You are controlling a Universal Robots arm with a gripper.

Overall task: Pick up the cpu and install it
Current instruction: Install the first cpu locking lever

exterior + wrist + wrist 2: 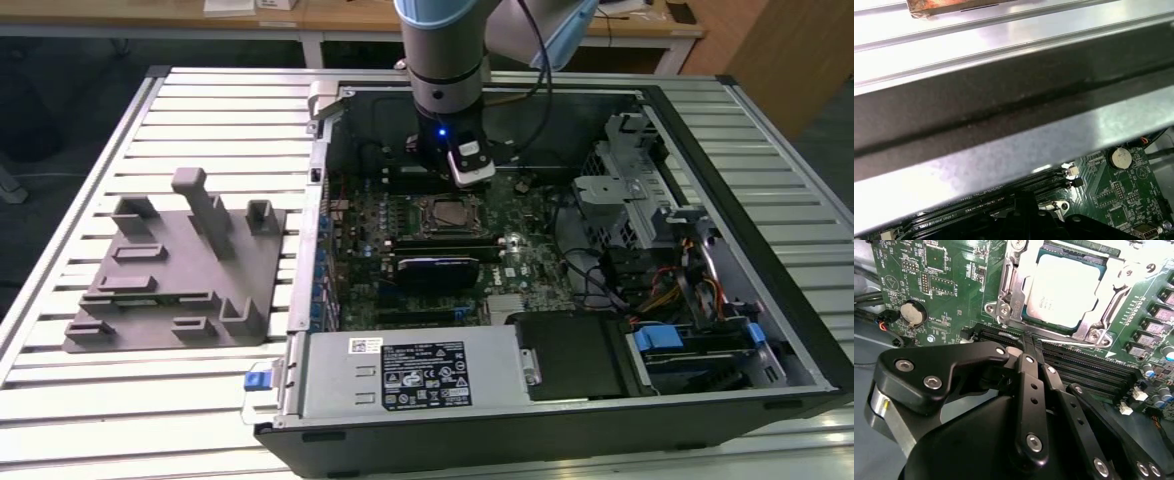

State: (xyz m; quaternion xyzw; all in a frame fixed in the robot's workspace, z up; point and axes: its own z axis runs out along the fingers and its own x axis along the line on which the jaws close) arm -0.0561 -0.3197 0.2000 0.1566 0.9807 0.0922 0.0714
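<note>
The cpu (1064, 292), a pale silver square chip, lies flat inside the metal socket frame (1009, 287) on the green motherboard (944, 270); in the exterior view the cpu (447, 213) sits mid-board. My gripper (1030, 342) hangs just above the memory slots beside the socket. Its black fingers (1024, 365) are pressed together with nothing between them. From outside, the gripper (462, 178) is just behind the socket, inside the open computer case (694, 120). The first wrist view looks along the case wall (1004, 110), with the gripper (1024, 212) low over the memory slots.
A grey fixture (174, 270) with upright blocks lies on the slatted table at the exterior view's left. Inside the case are a black block (441, 270), the power supply (400, 370), a drive cage (641, 180) and cables (667, 290) on the right.
</note>
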